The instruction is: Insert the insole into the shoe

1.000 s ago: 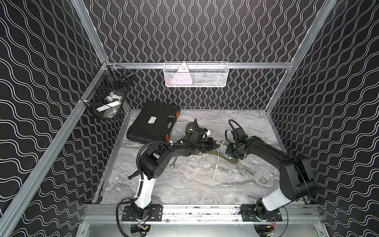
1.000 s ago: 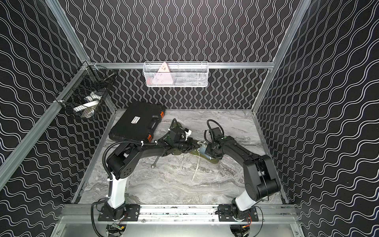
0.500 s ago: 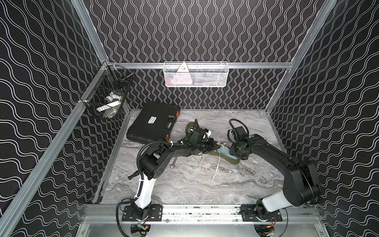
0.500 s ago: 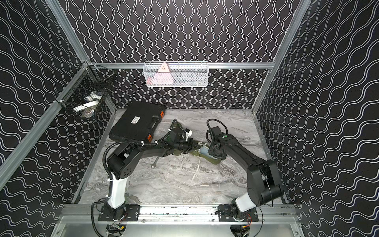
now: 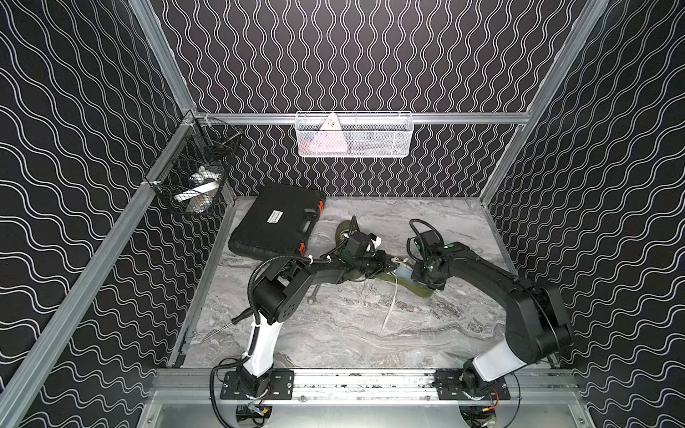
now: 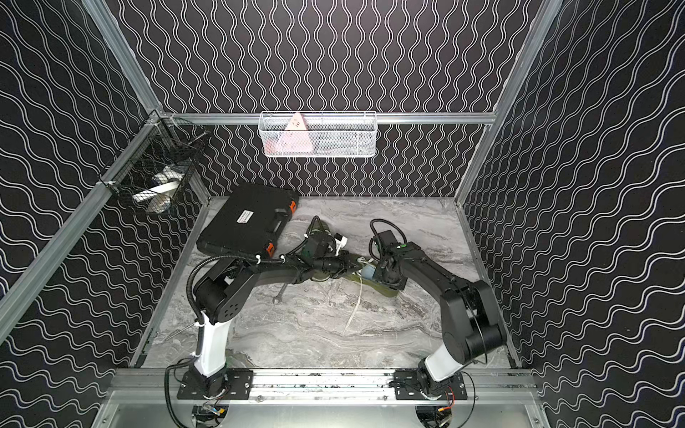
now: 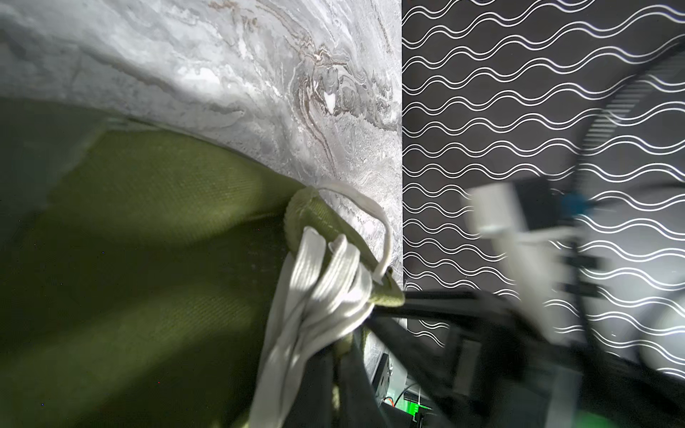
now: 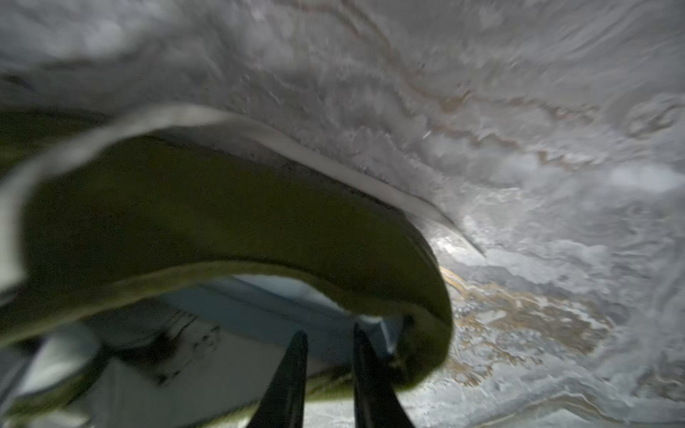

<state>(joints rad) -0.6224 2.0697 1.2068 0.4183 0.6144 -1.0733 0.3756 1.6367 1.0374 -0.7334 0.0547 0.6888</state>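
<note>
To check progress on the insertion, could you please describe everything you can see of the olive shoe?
The shoe is olive-green canvas with an olive-green sole rim and white laces. It lies on the marble table between the arms, with one lace trailing loose across the surface. The left pincer is shut on its bunched laces and tongue edge. The right pincer reaches into its opening, where a pale blue insole shows.
</note>
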